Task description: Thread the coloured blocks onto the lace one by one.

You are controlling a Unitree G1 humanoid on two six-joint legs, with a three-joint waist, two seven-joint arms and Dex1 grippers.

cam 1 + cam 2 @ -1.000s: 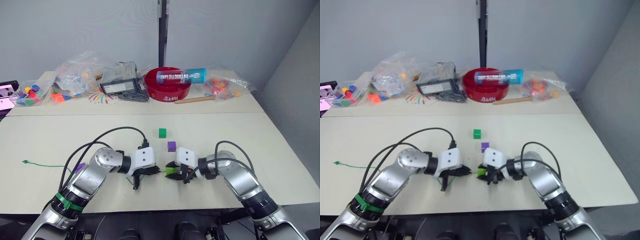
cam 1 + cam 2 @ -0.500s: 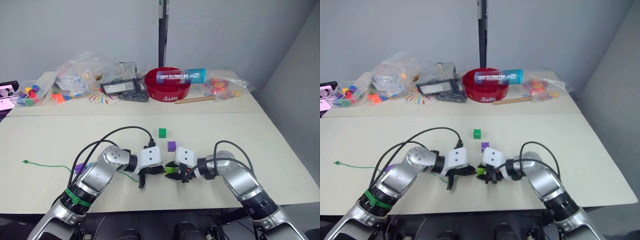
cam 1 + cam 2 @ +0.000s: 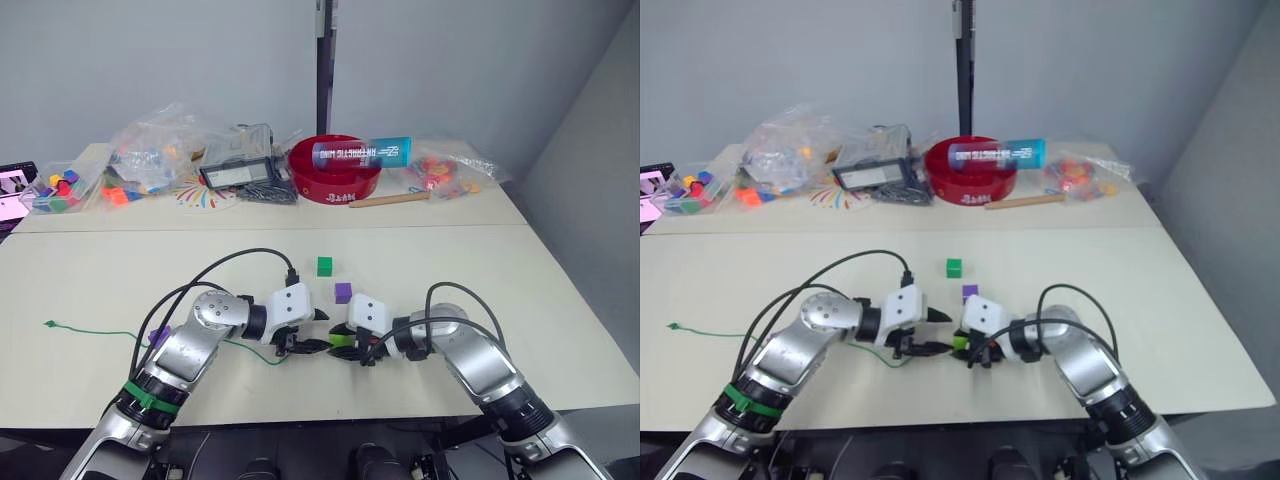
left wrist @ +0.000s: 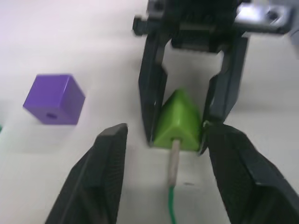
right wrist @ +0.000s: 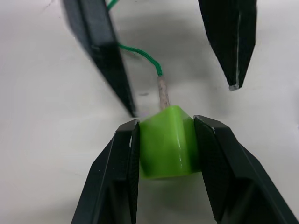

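My right gripper (image 5: 167, 123) is shut on a light green block (image 5: 168, 142), held just above the table near its front middle. The lace's (image 3: 90, 331) pale stiff tip (image 4: 174, 156) is stuck into the block's hole, and the green string trails left to a knotted end (image 3: 47, 323). My left gripper (image 3: 318, 330) faces the right one, open, its fingers (image 5: 100, 46) on either side of the tip without touching it. A purple block (image 3: 343, 292) and a dark green block (image 3: 324, 265) lie just behind the grippers. Another purple block (image 3: 158, 337) sits beside my left forearm.
The rear table carries a red bowl (image 3: 335, 175) with a blue-capped tube across it, clear bags of toy pieces (image 3: 150, 155), a black-and-white device (image 3: 240, 172) and a wooden stick (image 3: 390, 200). A seam separates the two tables.
My left gripper has opened and let go of the lace tip, which now sits in the light green block. The right gripper has kept its hold and place.
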